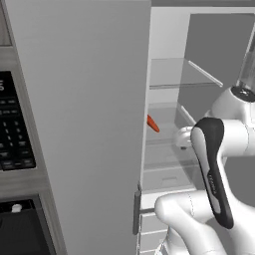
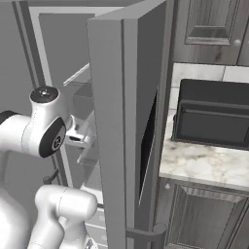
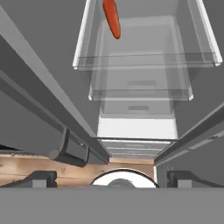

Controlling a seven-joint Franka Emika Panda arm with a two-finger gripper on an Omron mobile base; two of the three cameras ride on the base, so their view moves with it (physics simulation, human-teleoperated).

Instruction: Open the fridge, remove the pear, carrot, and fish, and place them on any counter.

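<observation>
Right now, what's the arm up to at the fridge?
The fridge stands with both doors open, and the arm is reaching into it. The gripper is open and holds nothing. A carrot lies on a clear shelf ahead of the hand, at the shelf's left side, not yet touched. The marble counter to the right of the fridge carries a dark appliance.

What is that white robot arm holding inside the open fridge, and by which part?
Nothing. Its fingers stand wide apart with empty space between them, and the smooth orange-red carrot lies apart on a clear shelf.
</observation>
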